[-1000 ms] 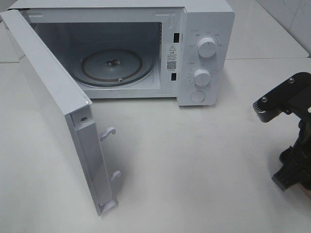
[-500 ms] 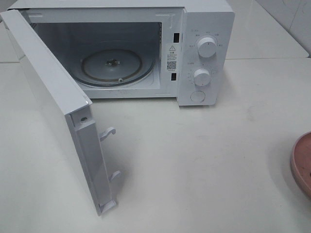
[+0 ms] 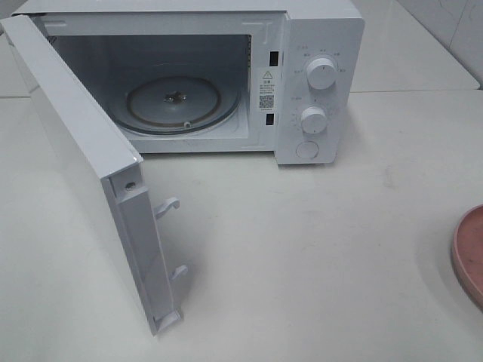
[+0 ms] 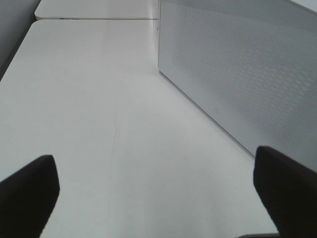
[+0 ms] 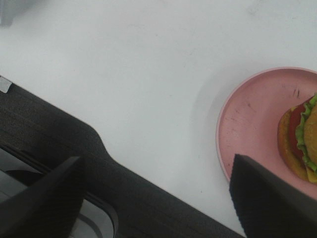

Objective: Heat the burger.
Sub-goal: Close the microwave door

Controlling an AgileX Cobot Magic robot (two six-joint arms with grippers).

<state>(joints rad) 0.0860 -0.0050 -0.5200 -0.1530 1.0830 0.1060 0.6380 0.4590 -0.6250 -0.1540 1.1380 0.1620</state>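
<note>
On the white desk I see the microwave with its door swung fully open and the glass turntable bare inside. At the right edge of my high view only a slice of the pink plate shows. From my right wrist camera, the burger sits on that plate, partly cut off by the frame edge, with lettuce, tomato and bun visible. My right gripper hangs above the desk beside the plate, jaws spread wide and holding nothing. My left gripper has its jaws wide apart too, empty, over bare desk next to the door's perforated panel.
</note>
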